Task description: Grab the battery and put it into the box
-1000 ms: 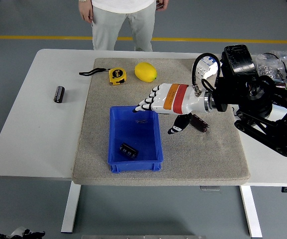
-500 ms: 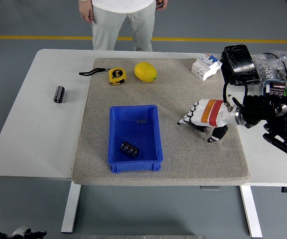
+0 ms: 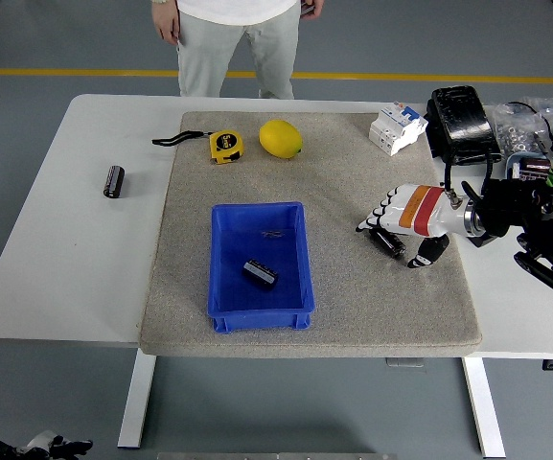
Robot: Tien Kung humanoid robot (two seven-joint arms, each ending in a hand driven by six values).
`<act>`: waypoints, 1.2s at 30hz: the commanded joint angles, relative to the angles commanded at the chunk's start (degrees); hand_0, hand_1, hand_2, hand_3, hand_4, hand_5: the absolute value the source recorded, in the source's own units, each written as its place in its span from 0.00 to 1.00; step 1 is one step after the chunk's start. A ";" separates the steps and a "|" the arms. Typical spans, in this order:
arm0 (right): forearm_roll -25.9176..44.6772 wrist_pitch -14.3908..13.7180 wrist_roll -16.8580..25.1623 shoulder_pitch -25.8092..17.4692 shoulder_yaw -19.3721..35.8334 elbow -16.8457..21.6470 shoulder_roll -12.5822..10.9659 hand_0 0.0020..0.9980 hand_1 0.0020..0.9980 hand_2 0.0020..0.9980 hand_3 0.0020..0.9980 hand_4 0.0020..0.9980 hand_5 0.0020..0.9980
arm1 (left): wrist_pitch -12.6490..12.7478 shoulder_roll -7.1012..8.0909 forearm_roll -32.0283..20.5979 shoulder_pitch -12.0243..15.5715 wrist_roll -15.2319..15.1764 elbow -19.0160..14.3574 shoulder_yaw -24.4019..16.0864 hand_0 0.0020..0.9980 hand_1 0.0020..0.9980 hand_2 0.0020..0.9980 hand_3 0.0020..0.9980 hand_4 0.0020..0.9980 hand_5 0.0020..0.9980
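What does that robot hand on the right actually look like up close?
The right hand is white with black finger joints and tips, and has an orange and a red band at the wrist. Behind it sits a bulky black arm with a black cable looping over the wrist.

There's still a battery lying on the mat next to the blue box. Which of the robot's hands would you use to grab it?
The right hand. It is over the battery on the mat, with its fingers spread above it, and the blue box is just to that side. Only part of the left hand shows in the picture, at the bottom left edge.
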 joint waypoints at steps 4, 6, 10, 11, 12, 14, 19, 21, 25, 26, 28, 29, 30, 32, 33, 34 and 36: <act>0.67 0.44 -0.12 0.14 0.50 -0.69 0.51 0.71 0.72 0.83 0.91 0.94 0.15 | -0.08 0.04 0.07 -0.02 0.07 -0.05 0.02 0.77 0.72 0.71 0.56 0.61 0.50; 1.04 0.60 -0.13 0.10 0.61 -1.02 0.80 0.66 0.70 0.81 0.86 0.94 0.15 | -0.07 0.05 -0.06 -0.02 0.09 -0.06 0.11 0.77 0.72 0.71 0.56 0.61 0.50; 1.42 0.67 -0.01 -0.03 0.64 -1.38 1.33 0.66 0.70 0.81 0.86 0.94 0.15 | -0.11 0.03 0.03 0.01 0.16 -0.09 0.08 0.77 0.72 0.71 0.56 0.61 0.50; 1.57 0.67 0.02 -0.11 0.72 -1.47 1.52 0.62 0.67 0.77 0.83 0.93 0.15 | -0.10 0.01 0.02 0.02 0.16 -0.10 0.10 0.77 0.72 0.71 0.56 0.60 0.51; 1.66 0.70 0.02 -0.22 0.76 -1.58 1.71 0.62 0.67 0.77 0.83 0.93 0.15 | -0.12 0.02 -0.02 0.00 0.19 -0.12 0.13 0.77 0.72 0.71 0.56 0.60 0.51; 1.83 0.83 -0.01 -0.35 0.72 -1.78 1.98 0.62 0.67 0.77 0.83 0.93 0.15 | -0.12 0.03 -0.17 -0.04 0.20 -0.14 0.28 0.77 0.72 0.71 0.56 0.60 0.51; 2.07 0.71 -0.03 -0.51 0.59 -2.79 2.61 0.58 0.62 0.72 0.79 0.92 0.16 | -0.17 0.06 -0.30 -0.14 0.27 -0.20 0.44 0.77 0.72 0.71 0.56 0.60 0.51; 2.17 0.37 -0.04 -0.56 0.65 -3.38 2.88 0.58 0.62 0.72 0.79 0.92 0.16 | -0.17 0.04 -0.33 -0.14 0.30 -0.22 0.44 0.77 0.72 0.71 0.56 0.60 0.51; 2.32 -0.25 0.01 -0.71 0.59 -4.36 3.13 0.53 0.56 0.67 0.72 0.83 0.14 | -0.20 0.02 -0.43 -0.18 0.36 -0.28 0.58 0.77 0.72 0.71 0.56 0.60 0.51; 2.30 -0.32 0.02 -0.74 0.55 -4.53 3.16 0.53 0.56 0.67 0.72 0.83 0.14 | -0.21 0.01 -0.43 -0.18 0.37 -0.29 0.60 0.77 0.72 0.71 0.56 0.60 0.51; 2.13 -0.47 -0.02 -0.83 0.40 -4.93 3.21 0.53 0.56 0.67 0.72 0.83 0.14 | -0.23 0.00 -0.52 -0.18 0.41 -0.32 0.70 0.77 0.72 0.71 0.56 0.60 0.51; 1.99 -0.57 -0.01 -0.82 0.27 -5.03 3.21 0.53 0.56 0.67 0.72 0.83 0.14 | -0.24 0.00 -0.58 -0.18 0.41 -0.33 0.79 0.77 0.72 0.71 0.56 0.60 0.51; 1.84 -0.72 0.07 -0.77 0.11 -5.09 3.18 0.51 0.52 0.61 0.65 0.74 0.09 | -0.24 0.01 -0.64 -0.18 0.41 -0.34 0.86 0.77 0.72 0.71 0.56 0.60 0.51; 1.69 -1.14 0.22 -0.72 0.07 -5.18 3.12 0.51 0.52 0.61 0.65 0.74 0.09 | -0.24 0.01 -0.70 -0.14 0.41 -0.35 0.89 0.77 0.72 0.71 0.56 0.60 0.51; 1.64 -1.29 0.24 -0.68 0.14 -5.18 3.08 0.51 0.52 0.61 0.65 0.74 0.09 | -0.23 -0.01 -0.72 -0.12 0.41 -0.34 0.89 0.77 0.72 0.71 0.56 0.60 0.51; 1.57 -1.50 0.32 -0.59 0.24 -5.12 3.02 0.51 0.52 0.61 0.65 0.74 0.09 | -0.23 -0.01 -0.71 -0.11 0.42 -0.35 0.86 0.77 0.72 0.71 0.56 0.60 0.51; 1.52 -1.85 0.48 -0.42 0.41 -4.97 2.89 0.46 0.47 0.53 0.56 0.66 0.03 | -0.27 0.03 -0.73 -0.15 0.42 -0.37 0.95 0.77 0.72 0.71 0.56 0.60 0.51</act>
